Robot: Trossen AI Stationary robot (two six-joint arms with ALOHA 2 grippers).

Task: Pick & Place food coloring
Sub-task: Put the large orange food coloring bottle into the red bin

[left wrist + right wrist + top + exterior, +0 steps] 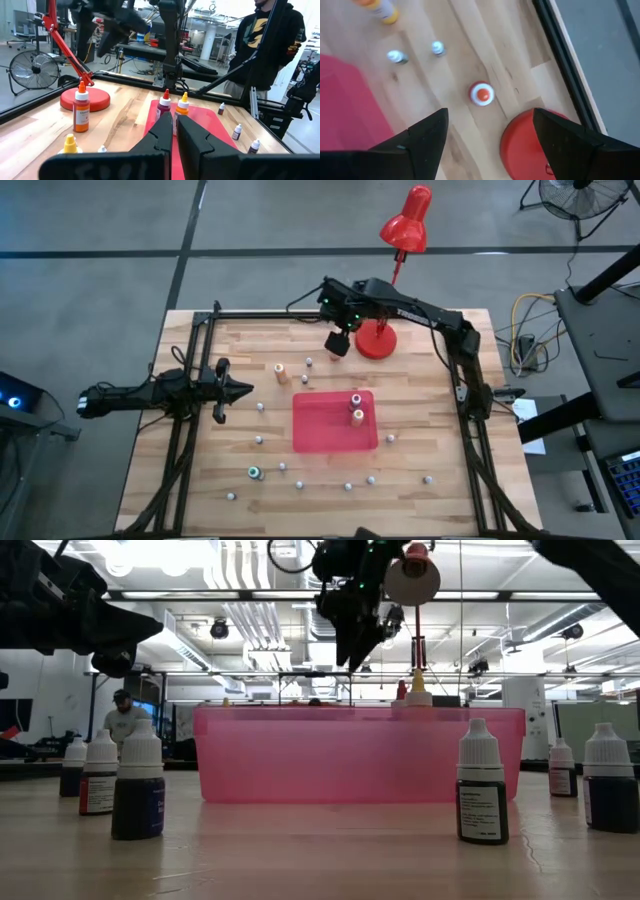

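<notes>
The food coloring is a set of tiny bottles scattered over the wooden table (200, 470); two bigger bottles (355, 407) stand upright in the red tray (320, 430). My right gripper (338, 342) hangs open, high above the table's far part beside the lamp's base. In its wrist view the gripper (489, 114) points down, with an orange-capped bottle (481, 93) standing below the gap and apart from the fingers. My left gripper (248, 390) waits shut and level at the table's left, holding nothing.
A red desk lamp stands with its round base (377, 340) at the far edge, close to my right gripper. A black frame (200, 320) borders the table. An orange bottle (280, 372) and small bottles (309, 363) stand left of the gripper. A person (270, 45) stands beyond the table.
</notes>
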